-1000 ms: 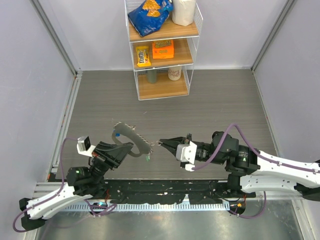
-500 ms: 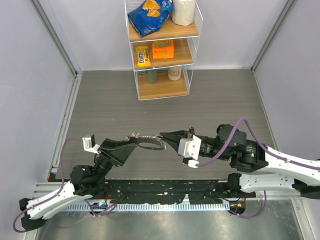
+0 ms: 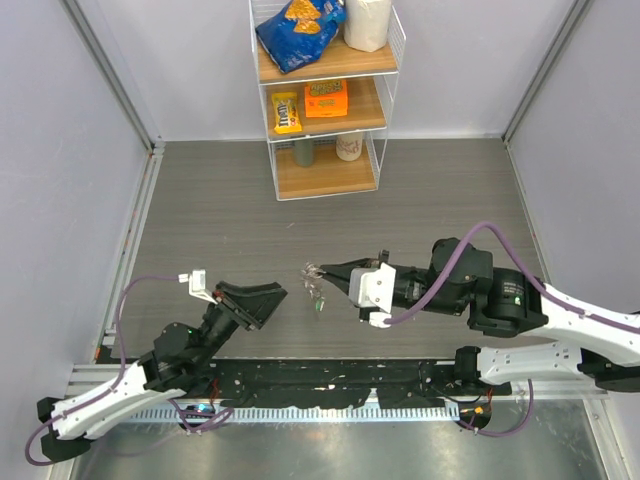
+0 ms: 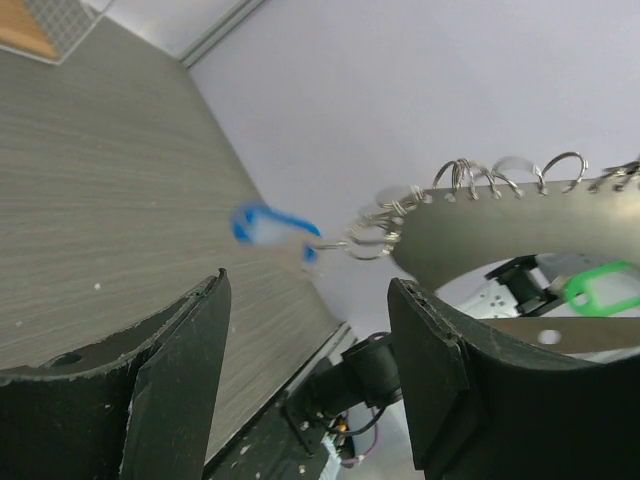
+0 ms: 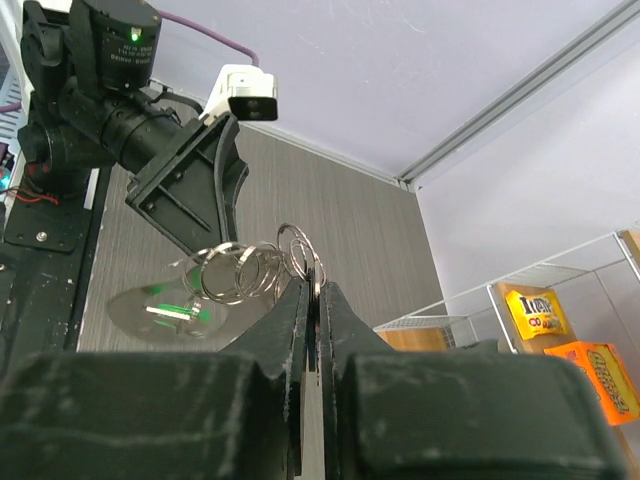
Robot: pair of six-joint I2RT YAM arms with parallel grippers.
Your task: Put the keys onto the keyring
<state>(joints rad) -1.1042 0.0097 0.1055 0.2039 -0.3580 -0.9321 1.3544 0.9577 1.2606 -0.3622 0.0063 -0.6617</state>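
Overhead, the right gripper [image 3: 330,272] reached leftward over the near part of the grey table [image 3: 200,200], its jaws pressed together on the keyring [image 3: 314,276]. The keyring hung from the tips as a small silvery tangle in the gap between the two arms. Something tiny dangled beneath it, too small to identify. The left gripper [image 3: 254,296] sat just left of the keyring and apart from it, with its jaws spread and nothing between them. At the far edge of the table stood a wire shelf [image 3: 300,175] holding snack packets [image 3: 300,30].

From the left wrist, both dark fingers [image 4: 170,400] framed the bottom of the picture, wide apart with nothing held between them. Beyond them, to the right, the keyring showed as a grey band edged with small wire rings. A blurred blue key [image 4: 264,224] hung off its left end. A green key [image 4: 600,290] lay lower on the right.

From the right wrist, the two fingers met in a tight seam, pinching the last of a row of wire rings. The rest of the row trailed left to a blurred grey patch with a green smear on it. Behind stood the left arm [image 5: 95,80], its open jaws facing the rings without touching them.
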